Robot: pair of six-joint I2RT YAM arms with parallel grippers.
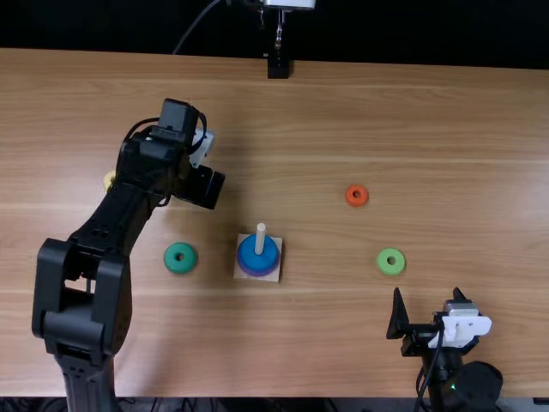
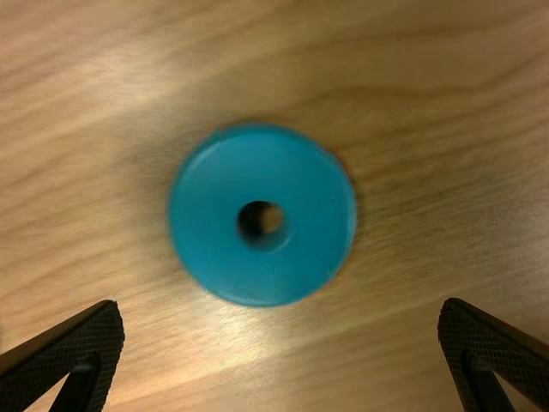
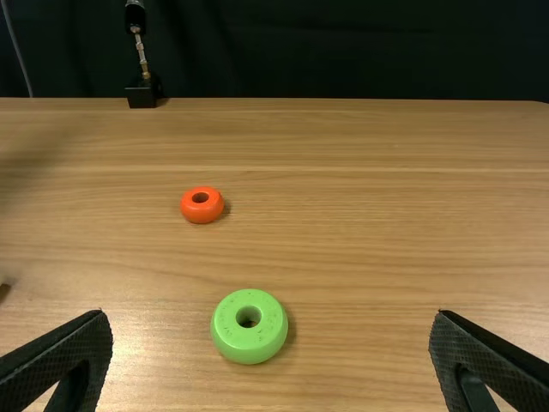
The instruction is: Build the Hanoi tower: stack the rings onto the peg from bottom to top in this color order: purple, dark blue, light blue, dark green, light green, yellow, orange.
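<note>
In the top view my left gripper [image 1: 204,186], fingertips hidden, is over the table's left part. A light blue ring [image 2: 304,215] lies flat beyond the parted fingers of the left gripper [image 2: 281,313]. The peg [image 1: 260,233] carries a dark blue ring [image 1: 268,257] above a purple ring [image 1: 257,274]. Nearer the left arm's base lies a dark green ring [image 1: 172,257]; a yellow ring [image 1: 109,179] is partly covered by that arm. My right gripper [image 1: 427,293] stands open, also as the right gripper [image 3: 271,313], near a light green ring [image 3: 226,331] and an orange ring [image 3: 212,211].
The peg's square wooden base [image 1: 275,275] rests on the wooden table [image 1: 326,343] between the arms. At the far edge stands a black block [image 1: 278,67] with a stand, and a cable runs beside it.
</note>
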